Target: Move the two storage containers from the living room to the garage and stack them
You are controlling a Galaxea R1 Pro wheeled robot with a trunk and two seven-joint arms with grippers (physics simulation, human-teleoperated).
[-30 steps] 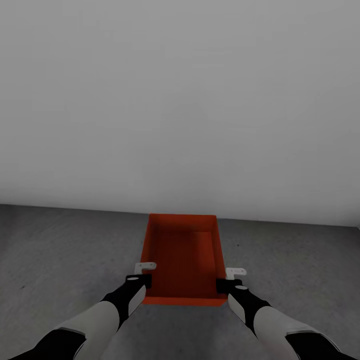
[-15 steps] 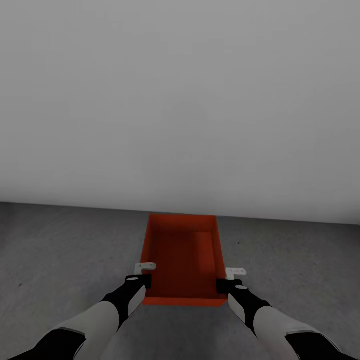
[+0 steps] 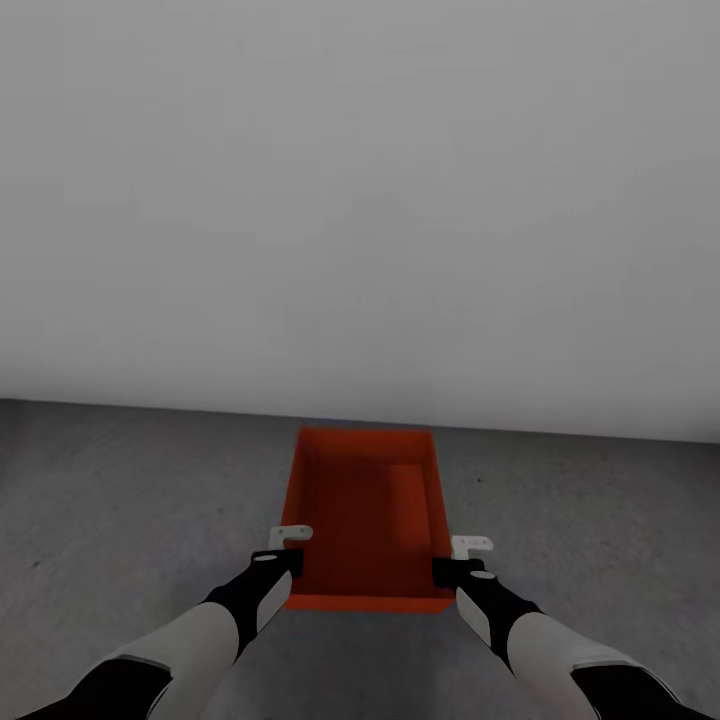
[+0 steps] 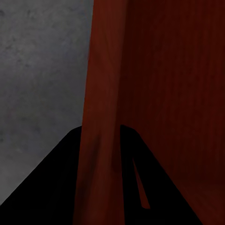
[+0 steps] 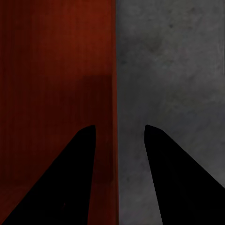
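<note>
Orange-red storage container sits between both arms, above the dark grey concrete floor, near a pale grey wall. Left gripper pinches its left wall; right gripper straddles its right wall, the black fingers slightly apart around it.

The storage container is seen only in part in the left wrist view, where its walls are cut off at the picture's edges. Whether it rests on the floor cannot be told, since its underside is hidden. The left gripper is partly covered by the container's side wall. Both arms are cut off by the head view's lower edge.
</note>
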